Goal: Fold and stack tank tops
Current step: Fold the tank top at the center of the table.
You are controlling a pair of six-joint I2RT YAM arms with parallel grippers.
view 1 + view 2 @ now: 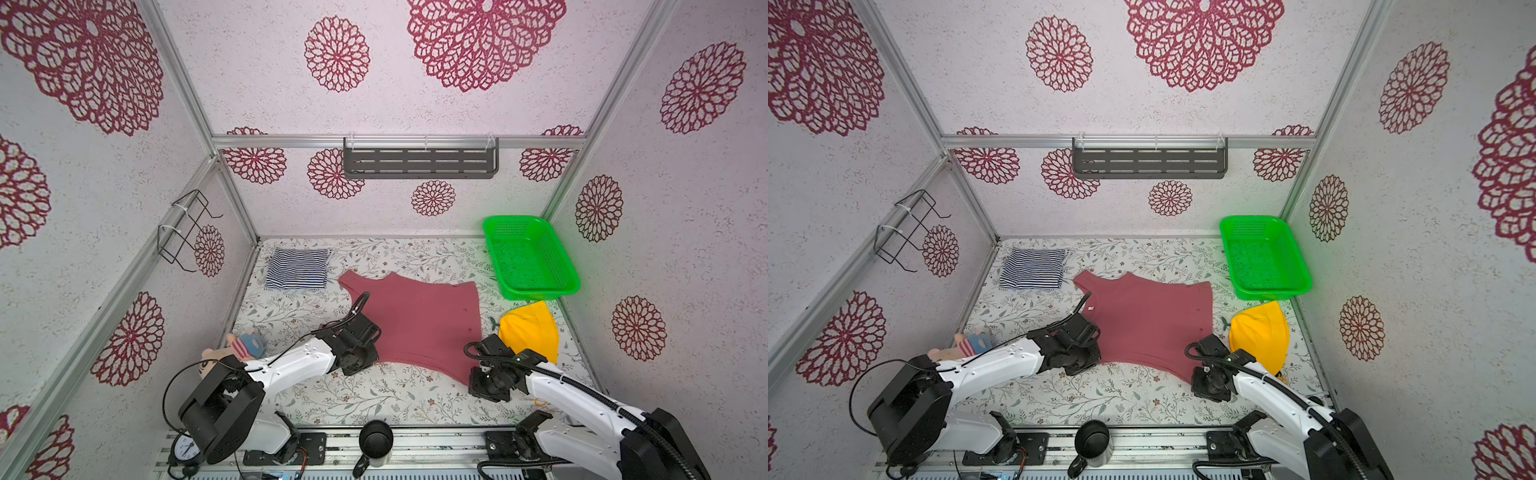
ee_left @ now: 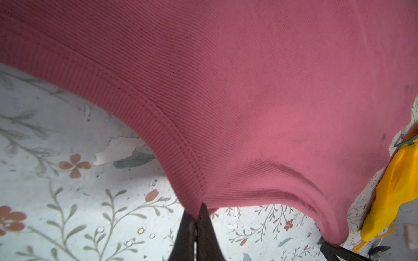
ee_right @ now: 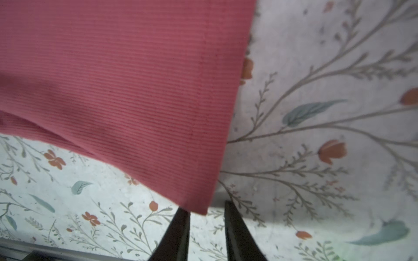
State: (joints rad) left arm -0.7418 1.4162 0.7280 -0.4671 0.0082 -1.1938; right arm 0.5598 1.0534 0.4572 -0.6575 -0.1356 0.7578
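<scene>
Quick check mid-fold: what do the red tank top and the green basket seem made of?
Red tank top: soft ribbed knit, possibly cotton blend, matte; fine ribs and stitched hem show. Green basket: rigid moulded plastic, slightly glossy; perforated walls and floor.

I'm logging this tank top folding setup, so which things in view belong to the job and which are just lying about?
Belong to the job:
red tank top, spread out
striped tank top, already folded

Just lying about:
green basket
yellow cloth
soft toy
black mug
clock
</scene>
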